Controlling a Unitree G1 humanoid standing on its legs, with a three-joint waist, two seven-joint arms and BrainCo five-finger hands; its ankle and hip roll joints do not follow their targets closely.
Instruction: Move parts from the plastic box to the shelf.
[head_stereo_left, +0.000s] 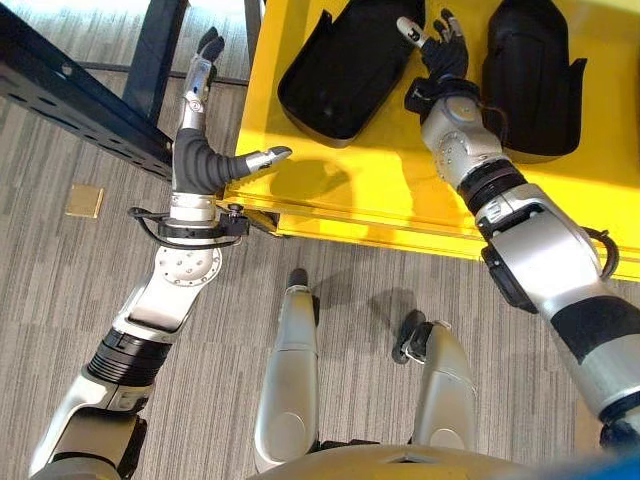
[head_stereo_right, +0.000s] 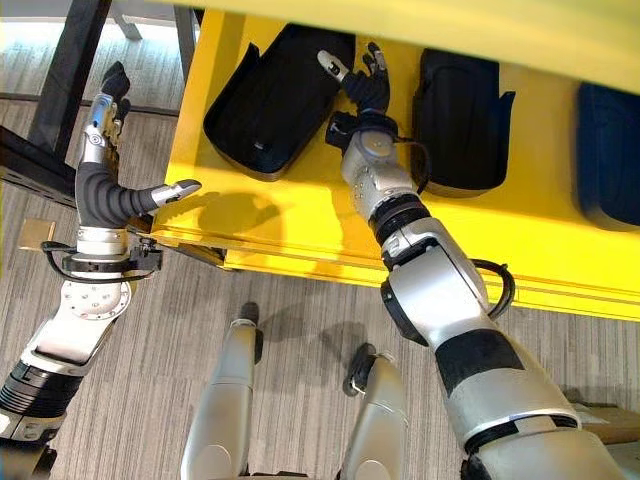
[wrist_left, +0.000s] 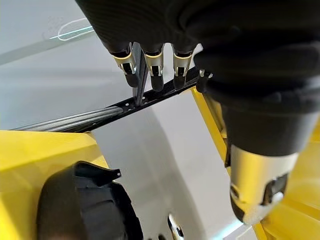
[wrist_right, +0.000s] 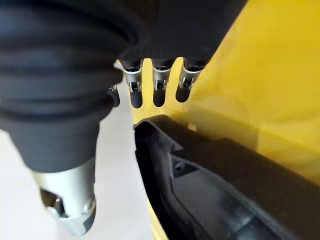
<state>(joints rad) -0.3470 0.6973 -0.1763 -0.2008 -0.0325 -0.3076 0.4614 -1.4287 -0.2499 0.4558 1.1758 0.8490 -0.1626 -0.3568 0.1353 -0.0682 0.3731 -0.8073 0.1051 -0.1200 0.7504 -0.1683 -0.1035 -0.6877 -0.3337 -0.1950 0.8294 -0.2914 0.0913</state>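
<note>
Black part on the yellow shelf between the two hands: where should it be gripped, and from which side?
Probably the raised rim of the left black part along its long edge facing the right robot hand. The part lies open side up like a shallow shell, so that thin wall suits a thumb-and-finger pinch. The open right robot hand is beside it; the left robot hand sits at the yellow shelf corner.

Two parts (head_stereo_left: 345, 70) (head_stereo_left: 530, 75) side by side on shelf (head_stereo_left: 400, 190); right hand (head_stereo_left: 440, 50) between them.

Silver-grey arms — dark ribbed wrists
</note>
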